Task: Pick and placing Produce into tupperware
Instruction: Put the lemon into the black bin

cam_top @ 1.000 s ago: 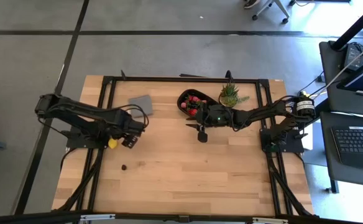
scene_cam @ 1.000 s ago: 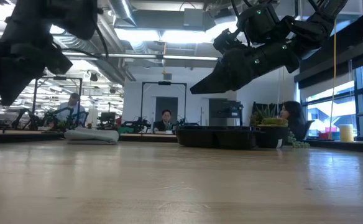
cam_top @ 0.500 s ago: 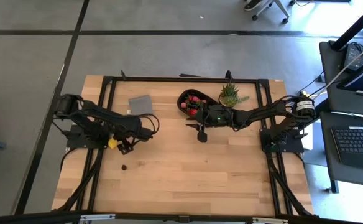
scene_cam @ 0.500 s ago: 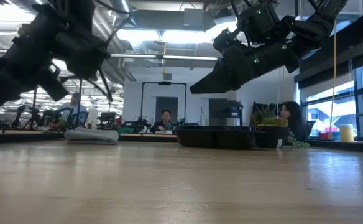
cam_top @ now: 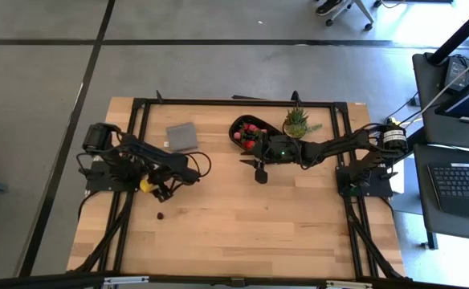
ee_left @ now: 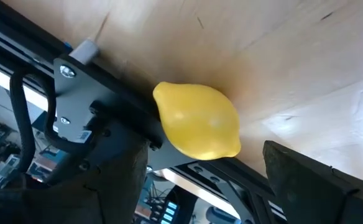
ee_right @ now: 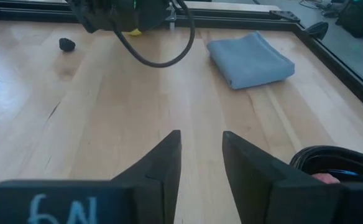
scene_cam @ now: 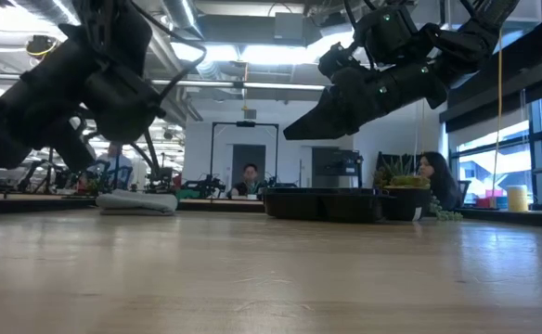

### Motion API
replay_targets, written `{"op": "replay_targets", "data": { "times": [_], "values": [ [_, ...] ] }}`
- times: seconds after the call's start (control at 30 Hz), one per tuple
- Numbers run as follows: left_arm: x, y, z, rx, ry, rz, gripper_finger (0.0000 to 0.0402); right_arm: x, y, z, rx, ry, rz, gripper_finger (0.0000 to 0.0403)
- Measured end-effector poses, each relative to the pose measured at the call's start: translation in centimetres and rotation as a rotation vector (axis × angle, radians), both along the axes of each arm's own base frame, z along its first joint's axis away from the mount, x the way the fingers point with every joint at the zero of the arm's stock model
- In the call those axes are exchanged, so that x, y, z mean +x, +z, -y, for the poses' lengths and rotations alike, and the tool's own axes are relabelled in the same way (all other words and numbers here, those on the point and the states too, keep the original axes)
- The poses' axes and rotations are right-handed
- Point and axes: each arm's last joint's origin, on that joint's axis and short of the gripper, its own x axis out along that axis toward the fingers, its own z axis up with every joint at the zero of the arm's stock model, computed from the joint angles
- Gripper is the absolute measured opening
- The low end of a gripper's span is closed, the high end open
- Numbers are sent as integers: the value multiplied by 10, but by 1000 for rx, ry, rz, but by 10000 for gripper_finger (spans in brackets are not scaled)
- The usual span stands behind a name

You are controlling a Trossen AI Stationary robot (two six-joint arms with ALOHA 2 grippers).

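An open-plan robotics lab or office is indicated. A framed wooden bench (cam_top: 242, 217) stands on grey flooring beside a keyboard (cam_top: 463, 181), while seated people (scene_cam: 247, 178) and exposed ceiling ducting (scene_cam: 206, 83) (with strip lighting) are seen behind.

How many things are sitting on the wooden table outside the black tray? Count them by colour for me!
yellow lemon: 1
dark berry: 1
grey cloth: 1
green plant: 1
Total: 4
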Motion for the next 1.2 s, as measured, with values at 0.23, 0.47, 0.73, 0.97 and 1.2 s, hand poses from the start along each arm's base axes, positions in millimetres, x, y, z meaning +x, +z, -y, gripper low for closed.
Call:
{"op": "replay_targets", "data": {
  "times": [0.23, 0.47, 0.73, 0.97, 1.2],
  "values": [
    [1, -4, 0, -32, -56, -14, 308, 0, 0, 0, 21, -8, -4, 120],
    [-6, -17, 1, -123, -78, 7, 308, 0, -1, 0, 25, -9, -4, 120],
    [-6, -20, 1, -117, -61, 12, 303, 0, -1, 0, 25, -9, -5, 120],
    [-6, -20, 1, -103, -62, 14, 306, 0, -1, 0, 25, -9, -5, 120],
    [-3, -22, 1, -104, -64, 51, 303, 0, 0, 0, 23, -9, -4, 120]
  ]
}}
